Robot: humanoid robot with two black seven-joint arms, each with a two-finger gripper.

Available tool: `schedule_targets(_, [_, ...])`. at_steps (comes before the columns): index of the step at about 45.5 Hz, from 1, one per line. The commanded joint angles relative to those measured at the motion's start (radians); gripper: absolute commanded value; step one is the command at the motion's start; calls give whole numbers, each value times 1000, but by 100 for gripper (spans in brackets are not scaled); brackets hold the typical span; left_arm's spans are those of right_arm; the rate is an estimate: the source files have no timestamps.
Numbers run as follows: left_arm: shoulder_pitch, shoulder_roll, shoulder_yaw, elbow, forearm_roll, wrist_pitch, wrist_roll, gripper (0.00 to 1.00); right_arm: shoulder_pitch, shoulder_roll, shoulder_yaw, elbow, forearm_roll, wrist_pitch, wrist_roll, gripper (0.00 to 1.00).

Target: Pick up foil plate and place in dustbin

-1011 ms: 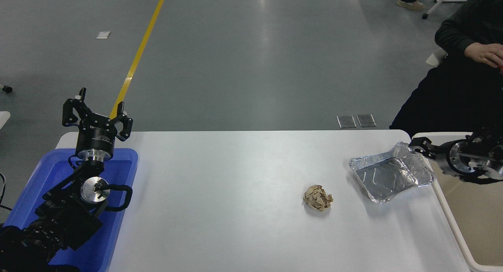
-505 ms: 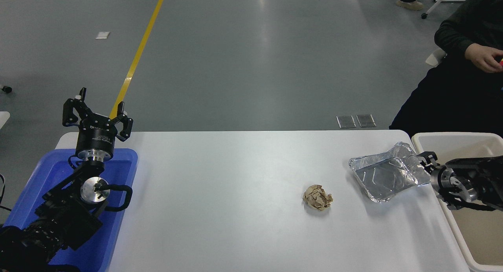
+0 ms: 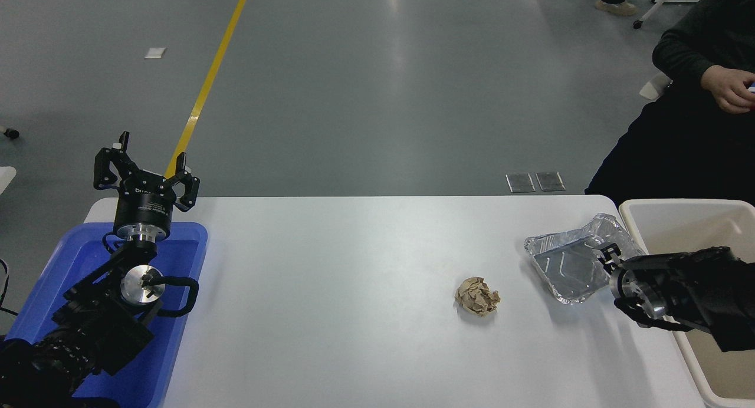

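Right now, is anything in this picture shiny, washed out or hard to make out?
Head view: soft ceiling light glares off the grey floor in pale streaks. The foil plate mirrors the light in bright patches. The paper ball casts only a faint shadow on the table. The right gripper is black, so its fingertips over the plate are hard to read. Everything else looks sharp.

Foil plate [image 3: 566,266] beside cream dustbin [image 3: 666,210]

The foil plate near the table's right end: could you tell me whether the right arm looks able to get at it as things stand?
Probably yes. The right pincer is already over the foil plate at its right side, with nothing between them. The paper ball lies apart to the left, and the dustbin sits behind the arm.
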Motion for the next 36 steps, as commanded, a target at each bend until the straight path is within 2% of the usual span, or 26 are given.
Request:
schedule_targets(1, [0, 0, 0, 0, 0, 0, 0, 99, -16, 29, 3, -42, -25, -46, 0, 94])
schedule_targets(5, [0, 0, 0, 0, 0, 0, 0, 99, -22, 29, 3, -54, -27, -49, 0, 89])
schedule_targets(11, [0, 0, 0, 0, 0, 0, 0, 99, -30, 29, 0, -68, -76, -49, 0, 73])
schedule_targets(16, [0, 0, 0, 0, 0, 0, 0, 99, -36, 29, -2, -71, -99, -49, -2, 68])
schedule_targets(24, [0, 0, 0, 0, 0, 0, 0, 99, -51, 34, -15, -97, -148, -49, -2, 68])
schedule_targets(30, [0, 0, 0, 0, 0, 0, 0, 99, -78, 69, -72, -145, -237, -49, -2, 68])
schedule_targets(36, [0, 0, 0, 0, 0, 0, 0, 99, -94, 72, -92, -186, -286, -44, -2, 71])
